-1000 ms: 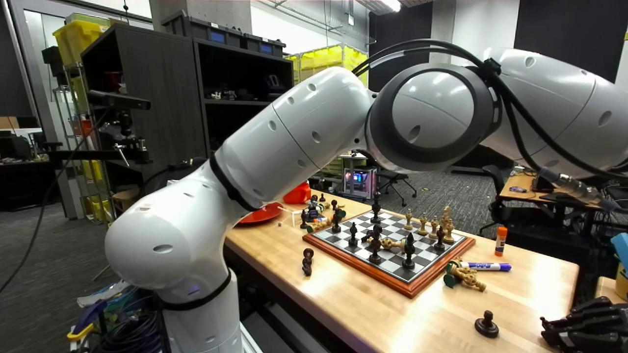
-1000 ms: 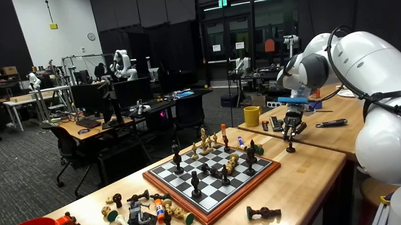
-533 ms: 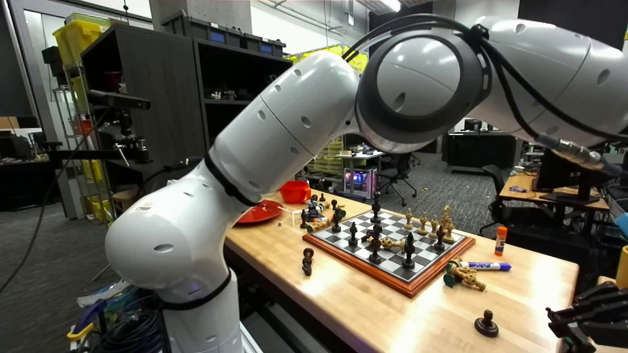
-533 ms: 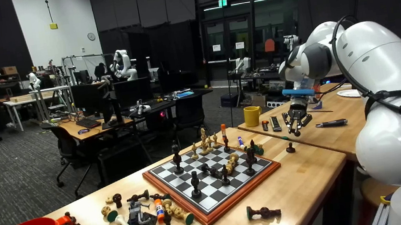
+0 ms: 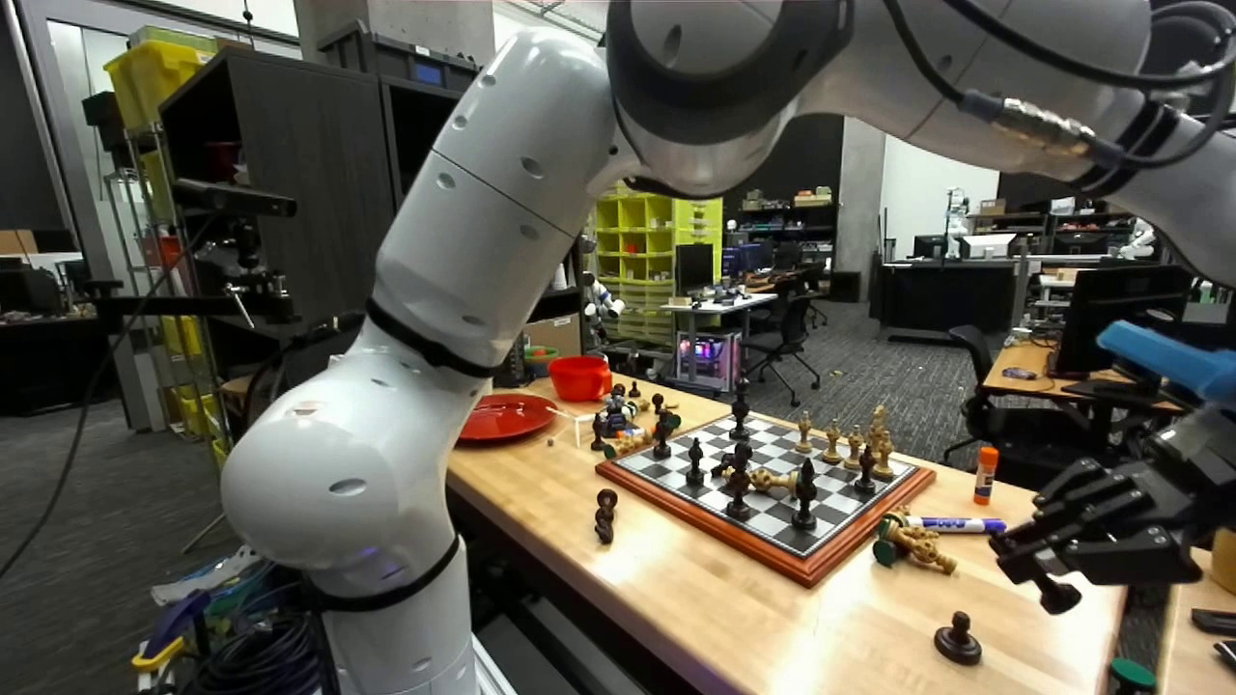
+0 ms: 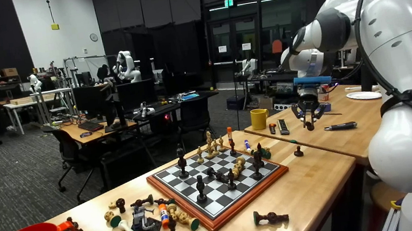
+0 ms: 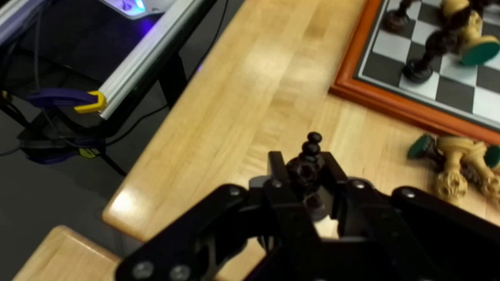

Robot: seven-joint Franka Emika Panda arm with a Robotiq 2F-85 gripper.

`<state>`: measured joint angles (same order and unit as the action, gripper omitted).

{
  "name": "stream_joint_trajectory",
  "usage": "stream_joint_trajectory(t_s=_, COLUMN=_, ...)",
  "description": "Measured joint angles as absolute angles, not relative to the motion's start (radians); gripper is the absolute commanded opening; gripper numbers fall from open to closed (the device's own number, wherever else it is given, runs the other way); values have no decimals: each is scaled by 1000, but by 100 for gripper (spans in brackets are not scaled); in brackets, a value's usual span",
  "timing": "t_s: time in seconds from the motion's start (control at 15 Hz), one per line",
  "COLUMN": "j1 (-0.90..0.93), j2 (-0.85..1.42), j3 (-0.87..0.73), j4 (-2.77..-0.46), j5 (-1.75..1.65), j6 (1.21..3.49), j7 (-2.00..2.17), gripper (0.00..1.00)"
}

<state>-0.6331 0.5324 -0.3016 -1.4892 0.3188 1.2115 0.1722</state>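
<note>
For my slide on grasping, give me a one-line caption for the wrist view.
Wrist view: the gripper clamps a dark chess piece above a wooden table, the chessboard partly visible at upper right.

Wrist view: dark chess piece (image 7: 305, 171) partly hidden by claw (image 7: 304, 163); chessboard (image 7: 375, 102) cut off.

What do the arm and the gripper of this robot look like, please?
The arm is glossy white, with rounded segments, a dark grey joint cover, black straps and a black cable outside it. The gripper is black, with slim jointed fingers and silvery screws. A bright blue bar sits just above it.
</note>
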Motion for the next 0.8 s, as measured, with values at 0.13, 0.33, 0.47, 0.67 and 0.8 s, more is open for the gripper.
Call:
stream_joint_trajectory(t_s=0.13, j1=-590, j2=448, j3=-302, j4=-1574, j5=254, j6=1204, j7=144, gripper=6)
stream_joint_trajectory(t_s=0.33, j1=-511, j2=320, j3=-304, j4=-1715, j5=133, j6=1263, j7=105, gripper=6)
stream_joint_trajectory(t_s=0.47, j1=-453, j2=239, j3=-303, j4=-1815, j5=58, j6=1341, j7=95, gripper=6)
stream_joint_trajectory(t_s=0.67, j1=-374, j2=127, j3=-297, j4=-1972, j5=-37, j6=1466, j7=96, gripper=25)
stream_joint_trajectory(t_s=0.8, j1=-346, j2=74, j3=-292, j4=-2050, j5=-62, j6=1511, j7=100, gripper=25)
